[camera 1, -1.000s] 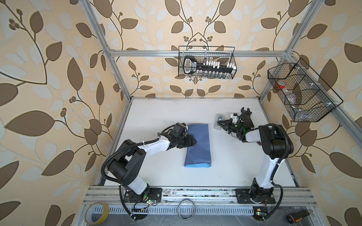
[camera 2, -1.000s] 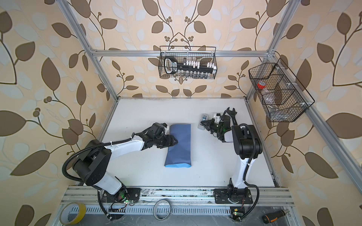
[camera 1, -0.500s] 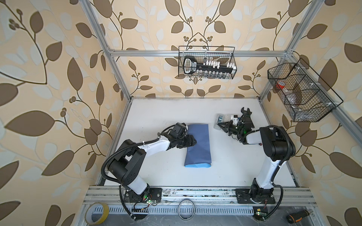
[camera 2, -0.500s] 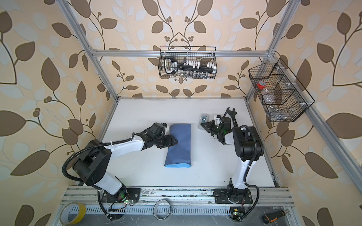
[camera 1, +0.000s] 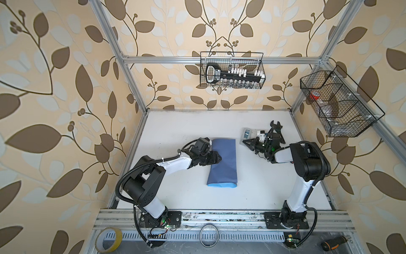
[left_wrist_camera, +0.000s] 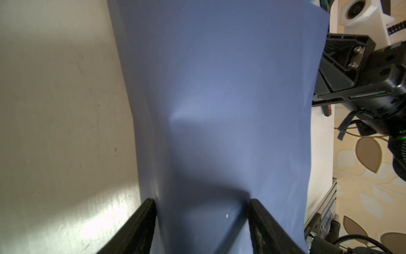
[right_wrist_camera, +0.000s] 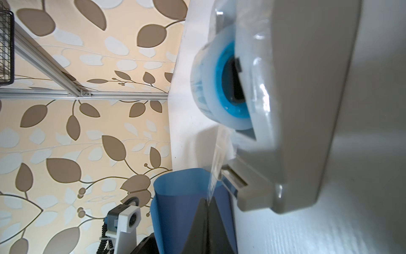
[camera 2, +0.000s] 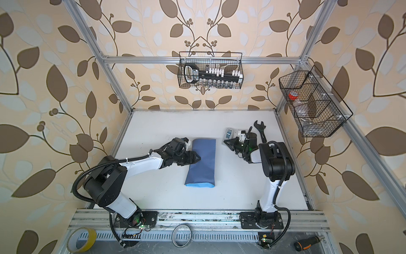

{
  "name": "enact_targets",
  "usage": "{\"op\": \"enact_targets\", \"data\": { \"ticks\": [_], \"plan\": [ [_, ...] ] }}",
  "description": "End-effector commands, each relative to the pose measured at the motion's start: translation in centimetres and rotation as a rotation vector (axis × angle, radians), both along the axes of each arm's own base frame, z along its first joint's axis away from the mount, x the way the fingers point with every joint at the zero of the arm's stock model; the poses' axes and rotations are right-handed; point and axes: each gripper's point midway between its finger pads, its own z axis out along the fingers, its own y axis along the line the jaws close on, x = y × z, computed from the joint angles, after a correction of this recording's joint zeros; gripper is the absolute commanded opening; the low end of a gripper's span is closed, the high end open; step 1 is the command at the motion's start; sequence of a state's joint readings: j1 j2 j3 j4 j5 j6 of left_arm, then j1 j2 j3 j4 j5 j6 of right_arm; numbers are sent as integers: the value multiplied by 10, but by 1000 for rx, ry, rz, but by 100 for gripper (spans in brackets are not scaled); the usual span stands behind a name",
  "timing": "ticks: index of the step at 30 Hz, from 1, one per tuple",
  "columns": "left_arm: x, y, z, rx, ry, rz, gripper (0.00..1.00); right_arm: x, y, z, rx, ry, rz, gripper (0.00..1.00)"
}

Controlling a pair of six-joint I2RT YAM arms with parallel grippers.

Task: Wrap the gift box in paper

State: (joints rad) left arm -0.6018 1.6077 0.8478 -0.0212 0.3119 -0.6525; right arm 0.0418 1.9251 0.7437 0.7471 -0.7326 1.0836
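Slate-blue on its outer face, the paper (camera 1: 223, 162) is lying folded over into a long humped bundle at the middle of the table (camera 1: 186, 127), its long sides running near to far. A light sky-blue strip is showing along its near end. In the right wrist view the paper (right_wrist_camera: 175, 209) is standing open as a loop with that lighter face inside. In the left wrist view the paper (left_wrist_camera: 219, 88) is looking smooth, with one soft crease across it.

Bare table is lying all round the bundle: a wide band at the far side, another between its near end and the front rail (camera 1: 219, 216), and a wider one toward the left wall. Near its far right corner, apart from it, the dispenser (camera 1: 247, 133) is sitting on the table, with a wrench (camera 1: 275, 126) beyond.

The left arm is reaching low from its near-left base, elbow folded back, forearm pointing right. The left claw (camera 1: 218, 158) is sitting over the bundle's left edge, spread, its fingers (left_wrist_camera: 145, 220) coming down against the paper. The right arm is standing tall from its base, forearm angling left and away. The right claw (right_wrist_camera: 206, 204) is pressed together, pinching the end of the clear tape (right_wrist_camera: 217, 154) running from the dispenser's roll.
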Motion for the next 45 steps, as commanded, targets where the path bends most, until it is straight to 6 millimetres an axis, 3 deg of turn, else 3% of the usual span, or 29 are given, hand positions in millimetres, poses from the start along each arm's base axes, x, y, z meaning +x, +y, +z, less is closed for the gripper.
{"op": "enact_targets", "data": {
  "ticks": [1,16,33,38,45],
  "plan": [
    [-36,37,-63,219,164,5,66,-13,5,-24,-19,55,30,0],
    [-37,39,-63,232,168,3,66,-19,-17,-64,-174,144,-4,0],
    [-36,44,-60,254,156,9,68,-22,-29,-75,-275,179,-24,0],
    [-36,44,-59,254,153,7,68,-24,-27,-58,-261,128,-12,0],
    [-37,47,-60,278,151,0,68,-44,-26,10,-241,-65,-60,0]
  ]
}}
